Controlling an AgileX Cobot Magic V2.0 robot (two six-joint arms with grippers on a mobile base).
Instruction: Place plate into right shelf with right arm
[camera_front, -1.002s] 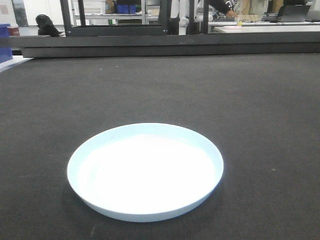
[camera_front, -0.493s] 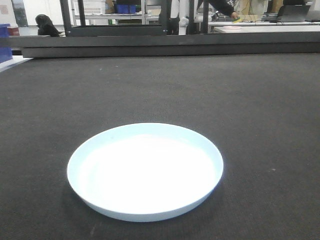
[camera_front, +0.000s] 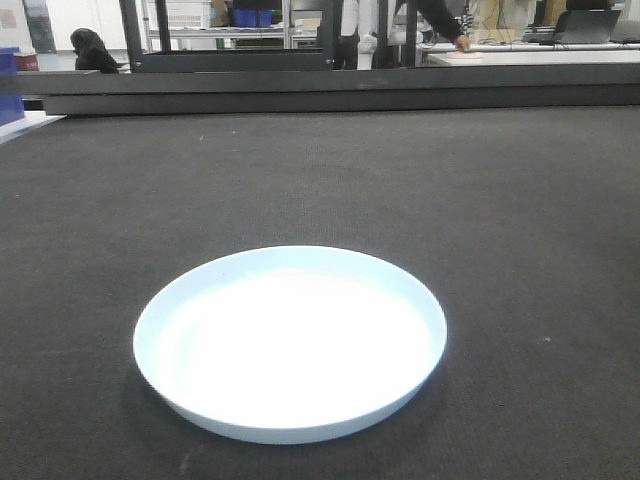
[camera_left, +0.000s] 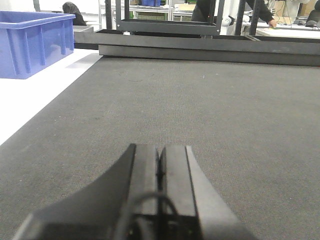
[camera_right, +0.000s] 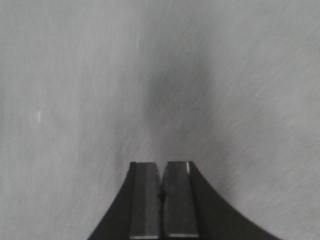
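Observation:
The plate (camera_front: 290, 340), pale blue-white, round and shallow, lies flat on the dark mat (camera_front: 480, 200) near the front of the front-facing view. No gripper shows in that view. My left gripper (camera_left: 160, 150) is shut with nothing between its fingers, low over the mat and pointing toward the far edge. My right gripper (camera_right: 161, 165) is also shut and empty, facing a blurred grey surface. The plate appears in neither wrist view. The right shelf cannot be made out for certain.
A blue plastic bin (camera_left: 32, 42) stands on a white surface left of the mat. A low dark rail (camera_front: 330, 90) borders the mat's far edge. Behind it are dark frame legs, a distant metal rack with blue bins (camera_front: 250, 17), and a person at a table (camera_front: 455, 40).
The plate has not moved. My right gripper has moved down and turned, and the person in the background has shifted an arm along the far table.

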